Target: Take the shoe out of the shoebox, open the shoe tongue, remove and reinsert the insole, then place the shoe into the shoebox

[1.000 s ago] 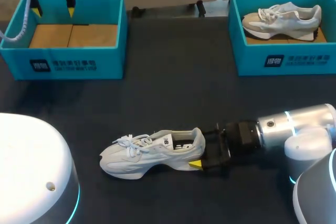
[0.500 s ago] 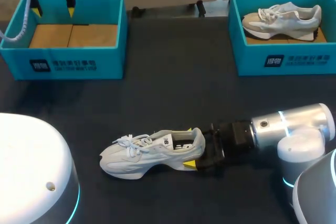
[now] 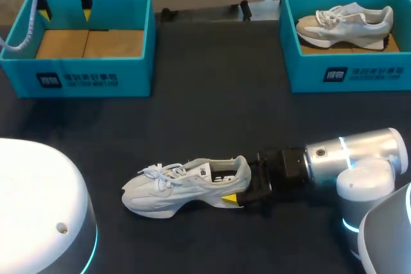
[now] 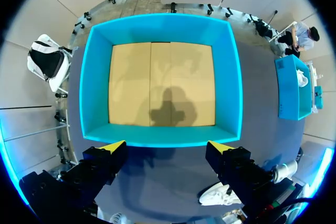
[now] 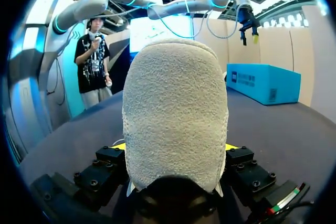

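Shoe [image 3: 186, 187] stands on its sole on the worktop [image 3: 212, 113], toe towards our left and well apart from both boxes. We therefore judge the taking-out done and the tongue-opening step in hand. Our right claw [image 3: 234, 183] is at the heel [image 5: 176, 114], which fills the space ahead of it in the right wrist view. Whether it is clamped on or merely set round the heel we cannot tell. Our left claw [image 4: 167, 145] hangs spread wide and empty above the left shoebox [image 3: 77, 75], far from the shoe.

The next move, as we see it, calls for a firm hold at the heel. It also needs the left arm brought over to the laces [image 3: 160, 172] to draw the tongue [image 3: 203, 172] up without dragging the shoe.

The left shoebox holds only its cardboard floor [image 3: 90, 43]. The right shoebox [image 3: 347, 72] holds a second shoe [image 3: 343, 22].
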`<state>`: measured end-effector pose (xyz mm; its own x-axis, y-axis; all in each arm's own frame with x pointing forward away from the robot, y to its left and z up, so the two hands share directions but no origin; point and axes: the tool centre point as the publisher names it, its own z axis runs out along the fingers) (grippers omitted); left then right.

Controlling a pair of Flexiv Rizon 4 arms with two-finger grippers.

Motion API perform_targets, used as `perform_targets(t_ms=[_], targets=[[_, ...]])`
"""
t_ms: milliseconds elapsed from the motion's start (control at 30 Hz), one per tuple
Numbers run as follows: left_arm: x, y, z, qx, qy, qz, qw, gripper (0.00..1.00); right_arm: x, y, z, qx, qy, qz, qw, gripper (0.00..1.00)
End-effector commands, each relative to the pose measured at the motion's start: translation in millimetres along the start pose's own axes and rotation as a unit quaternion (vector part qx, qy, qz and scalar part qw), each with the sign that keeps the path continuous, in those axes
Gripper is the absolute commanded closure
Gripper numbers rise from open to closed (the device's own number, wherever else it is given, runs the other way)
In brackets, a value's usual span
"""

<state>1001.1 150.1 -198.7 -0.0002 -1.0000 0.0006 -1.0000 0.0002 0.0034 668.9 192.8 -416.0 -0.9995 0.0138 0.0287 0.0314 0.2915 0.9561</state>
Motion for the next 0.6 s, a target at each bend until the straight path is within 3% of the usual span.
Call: perform_targets(t_ms=[33, 600], targets=[[-0.1, 1, 0, 0.0, 0.0, 0.0, 1.0, 0.0, -1.4, 1.1, 2, 0.001, -0.013, -0.002, 1.0, 1.0], [-0.1, 1, 0, 0.0, 0.0, 0.0, 1.0, 0.0, -17.3, 2.7, -10, 0.002, -0.047, -0.006, 0.999, 1.0]])
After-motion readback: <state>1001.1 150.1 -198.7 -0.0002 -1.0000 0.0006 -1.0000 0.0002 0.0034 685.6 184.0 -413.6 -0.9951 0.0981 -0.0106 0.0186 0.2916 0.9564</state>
